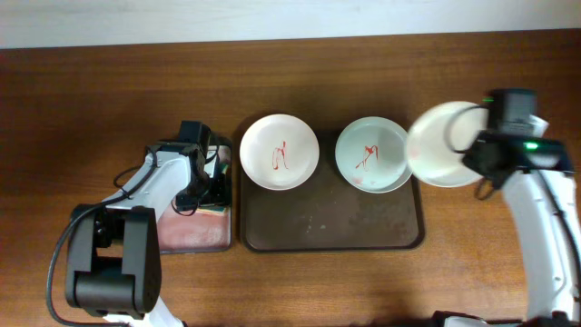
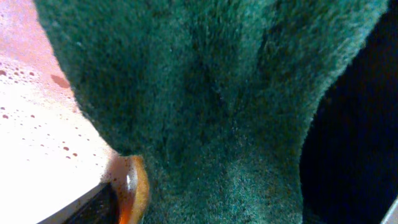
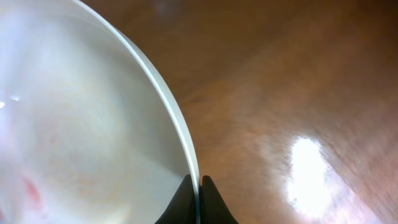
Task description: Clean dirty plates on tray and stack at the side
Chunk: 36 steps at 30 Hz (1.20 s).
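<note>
Sponge (image 2: 217,112) hides left gripper (image 1: 211,186); right gripper (image 3: 199,186) pinches half-seen plate (image 3: 74,124).

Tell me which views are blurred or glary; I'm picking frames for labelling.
Overhead: sharp, evenly lit, soft shadows only. Left wrist: the green sponge fills the frame, very close and slightly soft. Right wrist: the plate is blurred and washed out; a bright glare patch sits on the table.
</note>
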### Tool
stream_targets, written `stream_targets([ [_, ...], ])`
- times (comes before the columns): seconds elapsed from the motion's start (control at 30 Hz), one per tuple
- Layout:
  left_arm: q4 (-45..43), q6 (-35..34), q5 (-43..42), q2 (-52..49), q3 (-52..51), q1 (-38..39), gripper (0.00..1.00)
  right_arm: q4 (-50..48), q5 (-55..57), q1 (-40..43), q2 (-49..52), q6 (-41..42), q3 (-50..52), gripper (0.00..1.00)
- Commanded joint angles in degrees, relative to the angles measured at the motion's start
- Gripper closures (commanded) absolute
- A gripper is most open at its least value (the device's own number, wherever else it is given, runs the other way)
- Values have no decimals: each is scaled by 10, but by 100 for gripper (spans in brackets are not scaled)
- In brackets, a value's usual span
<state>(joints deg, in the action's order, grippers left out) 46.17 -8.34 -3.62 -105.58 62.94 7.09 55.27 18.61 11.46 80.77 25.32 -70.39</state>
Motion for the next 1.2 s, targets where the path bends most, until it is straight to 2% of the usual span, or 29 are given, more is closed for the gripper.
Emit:
stream_targets([
  [0.0, -3, 3, -11, -6, -11, -1, 25, 5, -76, 90, 31, 7, -11, 96],
  [0.13, -3, 3, -11, -6, -11, -1, 25, 2, -110, 171, 103, 7, -11, 96],
  [0.27, -3, 3, -11, -6, -11, -1, 25, -5, -128, 181, 165, 2, -11, 96],
  [0.3, -2, 3, -11, -6, -11, -1, 25, -14, -153, 181, 170, -15, -11, 92],
  [0.33, -3, 3, -11, -6, -11, -1, 25, -21, -170, 181, 170, -28, -11, 75],
  [0.4, -3, 3, -11, -6, -11, -1, 23, -30, -236, 181, 168, -55, -12, 55],
  [0.47, -3, 3, -11, -6, -11, -1, 21, -39, -382, 174, 164, -123, -19, 51],
  [0.5, -3, 3, -11, -6, -11, -1, 21, -37, -414, 163, 164, -147, -26, 50],
  [0.57, -3, 3, -11, -6, -11, -1, 20, -26, -460, 116, 163, -199, -53, 48],
  [0.67, -3, 3, -11, -6, -11, -1, 20, -24, -462, -5, 163, -275, -76, 46],
  [0.73, -3, 3, -11, -6, -11, -1, 20, -40, -459, -76, 163, -296, -76, 44],
  [0.9, -3, 3, -11, -6, -11, -1, 20, -130, -380, -243, 166, -294, -75, 42],
  [0.97, -3, 3, -11, -6, -11, -1, 20, -197, -304, -301, 186, -268, -75, 40],
  [1.17, -3, 3, -11, -6, -11, -1, 20, -311, -292, -343, 290, -251, -75, 40],
])
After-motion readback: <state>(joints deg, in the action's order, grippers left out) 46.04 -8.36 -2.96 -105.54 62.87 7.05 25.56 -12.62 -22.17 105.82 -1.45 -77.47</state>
